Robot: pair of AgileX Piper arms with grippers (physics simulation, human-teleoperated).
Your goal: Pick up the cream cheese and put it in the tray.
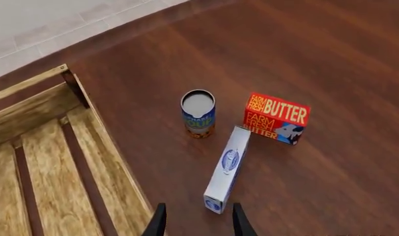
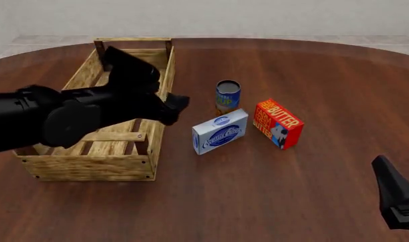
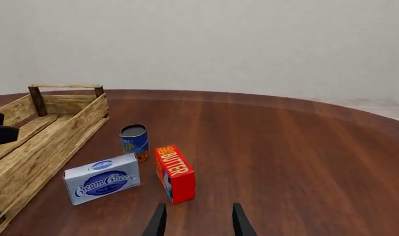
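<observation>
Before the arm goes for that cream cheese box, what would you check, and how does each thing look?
1. Cream cheese in sight and free of any gripper: ok.
2. Left gripper open, fingers apart and pointing toward the box's end: ok.
3. Gripper already around the box: not ok, it sits short of it.
4. Neighbours clear: not ok, the can and butter box stand close beside it.
5. Tray holds nothing visible: ok in the left wrist view; the arm hides part in front.
6. Right gripper out of the way: ok.

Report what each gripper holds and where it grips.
Nothing is held. Left gripper and right gripper are open; the cream cheese stands free on the table.
</observation>
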